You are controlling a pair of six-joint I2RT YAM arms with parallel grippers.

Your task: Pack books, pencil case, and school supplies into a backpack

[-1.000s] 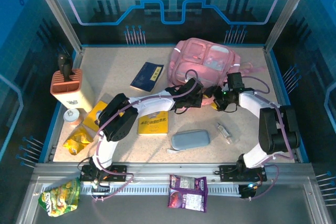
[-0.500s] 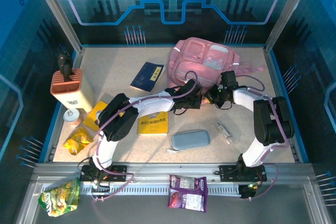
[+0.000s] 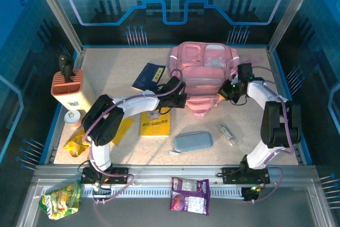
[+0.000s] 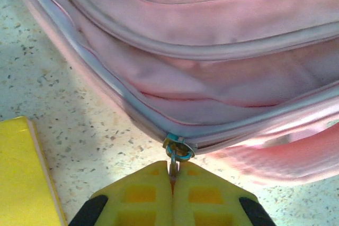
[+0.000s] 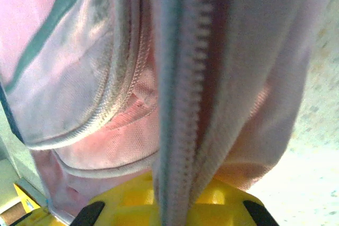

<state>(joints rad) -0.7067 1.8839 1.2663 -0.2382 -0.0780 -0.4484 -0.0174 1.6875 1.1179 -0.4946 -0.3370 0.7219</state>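
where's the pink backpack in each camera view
top external: backpack at far centre.
left wrist: backpack across the top and right.
right wrist: backpack close up, left edge to past centre.
shared landmark: yellow book, lower left of it in top external and left wrist.

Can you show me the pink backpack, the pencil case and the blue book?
backpack (image 3: 204, 81), top view, on its pink front panel.
pencil case (image 3: 193, 141), top view, middle of the pouch.
blue book (image 3: 147, 77), top view, middle of its cover.
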